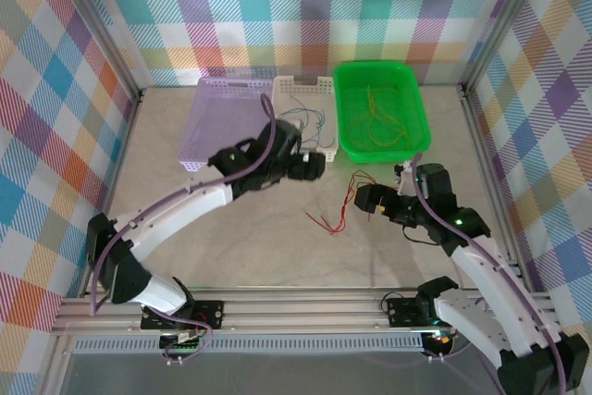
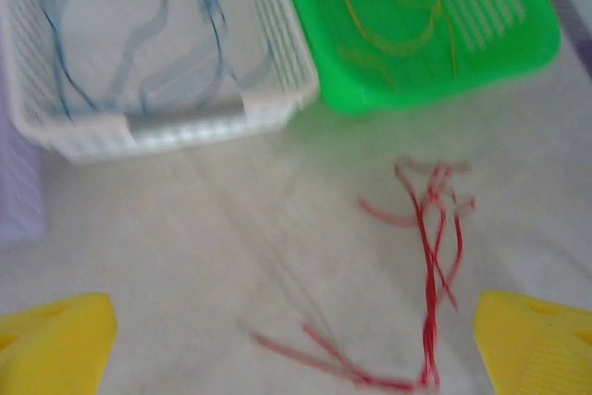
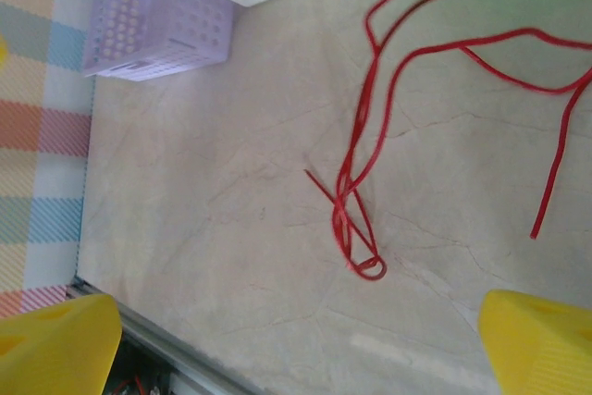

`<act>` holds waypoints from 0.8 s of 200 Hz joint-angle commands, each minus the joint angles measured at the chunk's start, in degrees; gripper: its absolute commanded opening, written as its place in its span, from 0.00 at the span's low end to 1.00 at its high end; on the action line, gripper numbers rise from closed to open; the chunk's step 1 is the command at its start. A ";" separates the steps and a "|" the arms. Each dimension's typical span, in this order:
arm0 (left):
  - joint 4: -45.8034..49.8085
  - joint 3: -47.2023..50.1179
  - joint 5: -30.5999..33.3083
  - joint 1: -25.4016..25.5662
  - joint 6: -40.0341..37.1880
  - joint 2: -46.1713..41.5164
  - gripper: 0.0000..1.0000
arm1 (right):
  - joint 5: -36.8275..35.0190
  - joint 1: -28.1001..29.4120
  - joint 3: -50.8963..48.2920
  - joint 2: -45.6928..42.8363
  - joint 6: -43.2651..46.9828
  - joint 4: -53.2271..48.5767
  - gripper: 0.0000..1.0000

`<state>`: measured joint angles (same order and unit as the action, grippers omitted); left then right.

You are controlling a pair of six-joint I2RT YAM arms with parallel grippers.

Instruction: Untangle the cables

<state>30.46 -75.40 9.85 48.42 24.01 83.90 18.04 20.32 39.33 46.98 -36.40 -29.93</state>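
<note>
Left gripper [image 1: 317, 166] and right gripper [image 1: 362, 199] gape wide, empty. Red cables [image 1: 344, 208] lie tangled near the green basket [image 1: 381, 155]; next likely calls for pinching one strand.

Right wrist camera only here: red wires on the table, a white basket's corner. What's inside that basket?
Observer: The white basket holds looped blue-grey wires.
Operator: And further right?
Observer: A green tray holds yellow and orange wires.
Operator: Where's my other arm?
Observer: The left claw is open, by the white basket's near right corner, holding nothing.
</note>
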 commanded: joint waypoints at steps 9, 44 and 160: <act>-12.23 12.89 -2.58 4.25 9.37 -5.65 0.97 | -1.21 0.25 -3.75 2.12 -5.18 13.52 0.97; -22.00 20.76 -1.68 9.69 12.23 -5.87 0.96 | -4.39 -0.04 -6.35 6.20 -5.96 18.65 0.94; -45.82 28.99 -3.09 16.05 18.02 5.57 0.86 | -2.35 -4.57 -6.89 22.07 -8.68 32.54 0.64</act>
<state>-8.47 -49.08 6.02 63.68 40.18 88.82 14.48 16.43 33.30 66.78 -44.23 -2.39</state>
